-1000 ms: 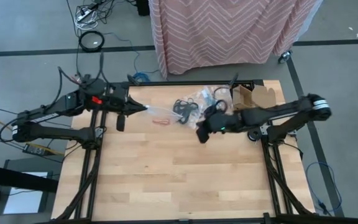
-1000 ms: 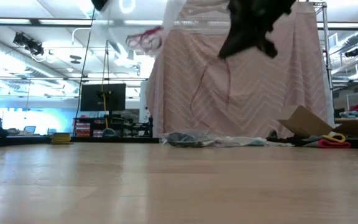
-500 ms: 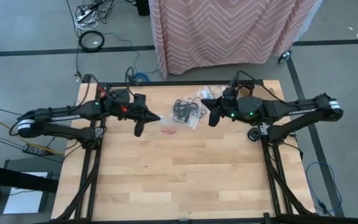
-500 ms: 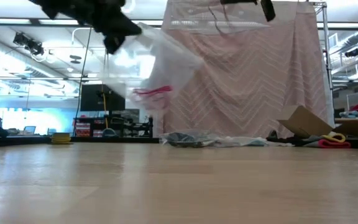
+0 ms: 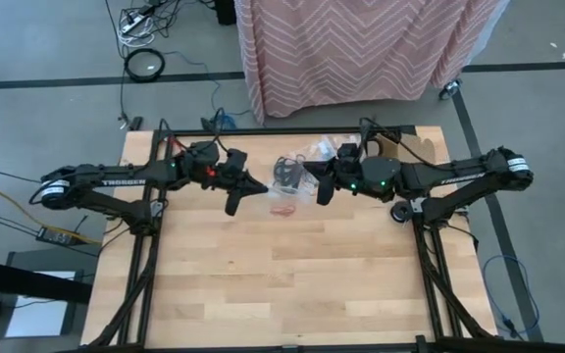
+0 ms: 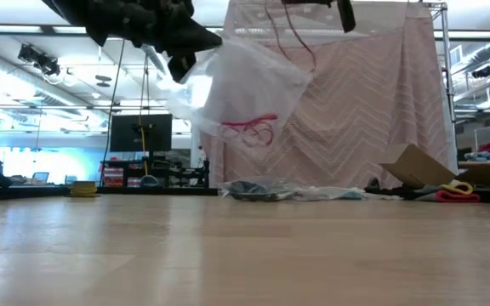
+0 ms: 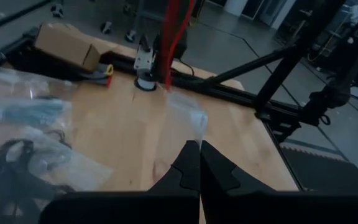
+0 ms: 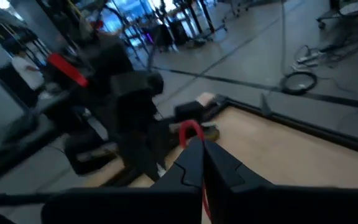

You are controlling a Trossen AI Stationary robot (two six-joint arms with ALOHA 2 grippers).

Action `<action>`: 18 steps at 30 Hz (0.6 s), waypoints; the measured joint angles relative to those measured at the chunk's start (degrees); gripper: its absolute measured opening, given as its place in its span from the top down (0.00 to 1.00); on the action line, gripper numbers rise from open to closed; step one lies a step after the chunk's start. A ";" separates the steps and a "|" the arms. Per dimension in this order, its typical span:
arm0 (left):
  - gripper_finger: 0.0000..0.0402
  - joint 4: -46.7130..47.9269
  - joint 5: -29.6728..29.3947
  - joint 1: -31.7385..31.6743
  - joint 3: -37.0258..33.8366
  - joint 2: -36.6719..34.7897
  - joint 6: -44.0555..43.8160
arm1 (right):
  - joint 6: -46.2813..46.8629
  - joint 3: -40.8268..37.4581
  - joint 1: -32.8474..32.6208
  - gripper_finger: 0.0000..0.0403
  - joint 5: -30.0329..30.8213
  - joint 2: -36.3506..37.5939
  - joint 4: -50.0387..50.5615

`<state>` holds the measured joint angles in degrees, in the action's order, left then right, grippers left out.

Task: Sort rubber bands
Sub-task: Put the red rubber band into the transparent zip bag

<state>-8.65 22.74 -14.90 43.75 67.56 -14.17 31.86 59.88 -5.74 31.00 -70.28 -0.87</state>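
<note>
Two arms hold a bag of red rubber bands and a separate red band above the table

The left gripper [image 5: 248, 188] pinches a clear plastic bag [image 6: 245, 85] shut-jawed, holding it up, probably for filling; red rubber bands [image 6: 249, 129] sag inside. Just beside the bag, the right gripper [image 5: 320, 191], also closed, pinches a red band. More rubber bands [image 5: 290, 173] lie behind the bag, their colours hard to tell

in the low view both arms are cut off by the top edge. the pile of clear bags [image 6: 292, 192] at the table's far edge is too small to tell apart.
</note>
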 joint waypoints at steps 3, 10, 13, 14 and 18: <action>1.00 -0.09 0.58 0.00 0.08 0.90 0.29 | 0.00 0.02 0.00 1.00 -0.52 -0.72 -1.89; 1.00 0.42 1.59 0.02 0.00 2.51 0.66 | -0.50 0.02 0.00 1.00 -0.68 -0.98 -4.40; 1.00 0.48 1.57 0.00 0.04 2.68 1.15 | -0.50 0.02 0.00 1.00 -0.68 -1.01 -4.59; 1.00 0.45 1.55 0.00 0.04 2.68 1.53 | -0.50 0.02 0.00 1.00 -0.67 -1.01 -4.67; 1.00 0.39 1.09 0.00 0.04 2.68 1.89 | -0.52 0.02 0.00 1.00 -0.68 -1.01 -5.49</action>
<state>-8.26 23.83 -14.90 43.79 70.24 -12.27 31.33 59.90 -5.74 30.33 -71.29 -6.37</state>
